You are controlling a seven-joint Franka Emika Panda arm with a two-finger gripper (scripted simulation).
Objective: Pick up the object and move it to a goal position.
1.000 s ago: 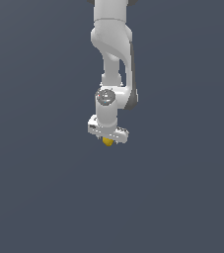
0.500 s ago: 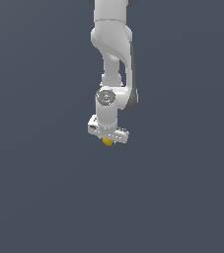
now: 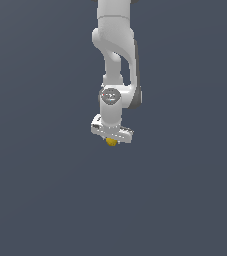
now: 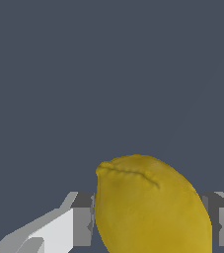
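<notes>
The object (image 3: 111, 142) is a small yellow ball that shows just under the white hand in the exterior view. My gripper (image 3: 111, 139) hangs from the upright white arm (image 3: 116, 45) and is shut on it. Up close in the wrist view, the object (image 4: 150, 207) is a yellow, lemon-like lump with a creased end. It sits between the two grey-white fingers (image 4: 76, 225), one pressing on each side. Nothing shows under it but plain dark grey ground, so it looks held off the surface.
A uniform dark grey surface (image 3: 45, 200) fills both views. No other object, container or goal marker shows.
The hand with the object has drifted very slightly toward the exterior view's right and a touch upward. The grip is unchanged.
</notes>
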